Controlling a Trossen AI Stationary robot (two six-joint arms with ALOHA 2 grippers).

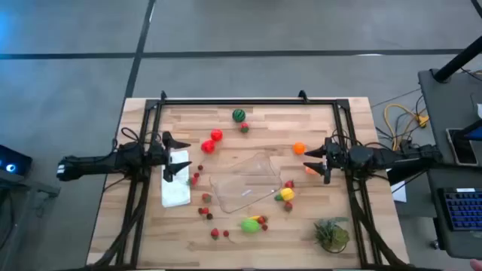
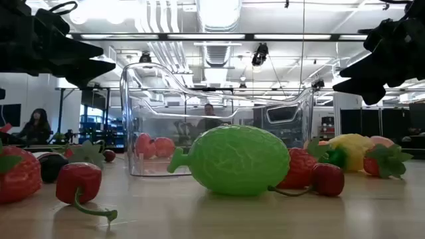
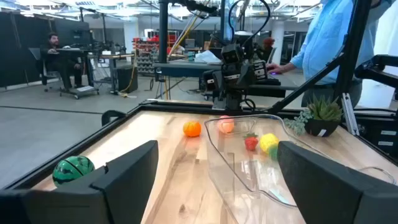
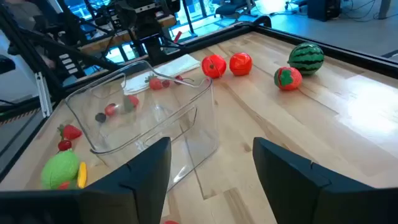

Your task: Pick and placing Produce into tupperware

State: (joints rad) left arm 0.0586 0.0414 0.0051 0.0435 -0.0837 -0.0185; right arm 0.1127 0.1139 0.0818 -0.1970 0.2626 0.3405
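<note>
The clear tupperware (image 1: pixel 245 184) stands mid-table, between my two grippers. Produce lies around it on the wood: a striped melon (image 1: pixel 239 115) and a strawberry (image 1: pixel 245 128) at the far side, two red tomatoes (image 1: pixel 212 141), an orange (image 1: pixel 299 148), a yellow fruit (image 1: pixel 287 194), a lime green melon (image 1: pixel 250 224) and small red berries (image 1: pixel 205 212). My left gripper (image 1: pixel 188 156) hangs open above the table left of the tupperware. My right gripper (image 1: pixel 306 159) hangs open to its right, above a pinkish-orange fruit (image 1: pixel 310 171). Neither has anything between its fingers.
A white folded cloth (image 1: pixel 175 188) lies under and in front of my left gripper. A spiky green plant tuft (image 1: pixel 331 233) stands at the near right corner. A black frame (image 1: pixel 248 101) borders the table's far and side edges. People sit and stand beyond the table.
</note>
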